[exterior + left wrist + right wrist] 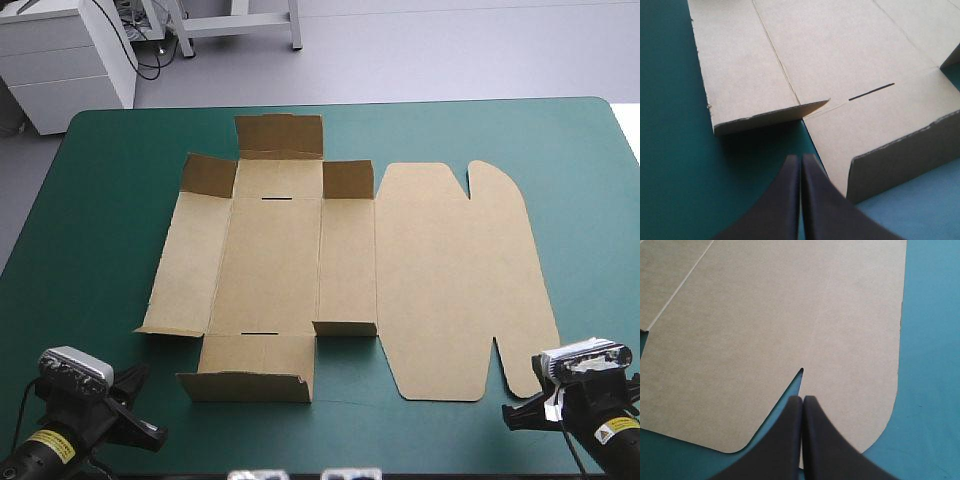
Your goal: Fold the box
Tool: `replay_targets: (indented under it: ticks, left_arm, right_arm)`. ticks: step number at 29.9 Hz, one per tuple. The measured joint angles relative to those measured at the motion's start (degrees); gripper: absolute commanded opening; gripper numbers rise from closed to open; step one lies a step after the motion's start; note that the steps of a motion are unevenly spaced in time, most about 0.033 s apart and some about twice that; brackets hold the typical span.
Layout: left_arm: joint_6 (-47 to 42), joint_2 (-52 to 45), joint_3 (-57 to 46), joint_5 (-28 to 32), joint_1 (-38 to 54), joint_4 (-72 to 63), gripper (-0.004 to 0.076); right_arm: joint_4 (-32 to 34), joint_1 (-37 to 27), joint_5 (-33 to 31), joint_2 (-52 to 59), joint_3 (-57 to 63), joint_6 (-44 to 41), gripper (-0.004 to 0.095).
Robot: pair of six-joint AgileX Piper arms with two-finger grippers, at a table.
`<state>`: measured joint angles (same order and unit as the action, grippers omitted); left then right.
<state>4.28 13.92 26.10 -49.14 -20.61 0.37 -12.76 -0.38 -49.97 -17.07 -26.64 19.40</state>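
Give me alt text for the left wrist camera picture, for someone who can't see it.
The left gripper, shut, points at the brown box, a cut board sheet lying mostly flat on the teal-green cover. Two flaps nearest the gripper stand partly raised.

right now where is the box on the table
High view: the box lies mostly flat in the middle of the table, lid panel toward the right gripper, part-raised flaps toward the left gripper.
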Motion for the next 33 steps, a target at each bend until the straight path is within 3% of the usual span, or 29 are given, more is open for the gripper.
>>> replay_targets:
  ticks: [8,20,27,33]
  left_arm:
    - [-2.09,8.93,12.23,-2.26,0.07,3.74,-0.0008]
    - [-1.70,41.80,41.15,-7.81,0.14,4.27,-0.0006]
    - [2.61,53.53,46.30,-10.80,2.11,4.02,0.0007]
    - [7.47,57.65,46.68,-11.93,11.91,-0.37,0.0017]
  right_arm:
    - [0.00,0.00,0.00,0.00,0.00,0.00,-0.0019]
    - [0.00,0.00,0.00,0.00,0.00,0.00,-0.0019]
    - [0.00,0.00,0.00,0.00,0.00,0.00,-0.0019]
    - [0.00,0.00,0.00,0.00,0.00,0.00,-0.0019]
